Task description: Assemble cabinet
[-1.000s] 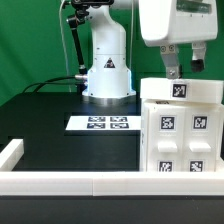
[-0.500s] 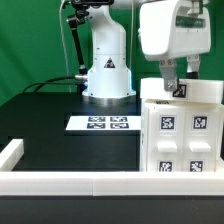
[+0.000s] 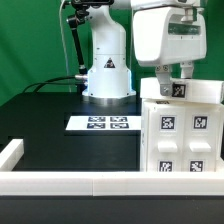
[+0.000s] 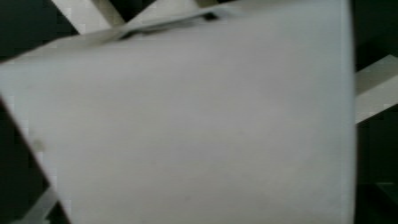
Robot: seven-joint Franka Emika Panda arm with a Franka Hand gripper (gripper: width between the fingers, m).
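Exterior view: gripper (image 3: pixel 173 80) sits at the top edge of the cabinet (image 3: pixel 180 135), fingers straddling the small tagged block there, jaws still open; wrist view is just white panel. Cabinet stands upright at the exterior view's right, near the front rail, long axis approx vertical, tagged face toward cam. Best approach imo: keep wrist square to the top edge, press/slide slowly, don't tip the box.

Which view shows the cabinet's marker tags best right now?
The exterior view: the cabinet shows several black-and-white tags on its front face and one on top, below the claw. The wrist view shows only a blurred white surface filling the picture, with no tags readable.
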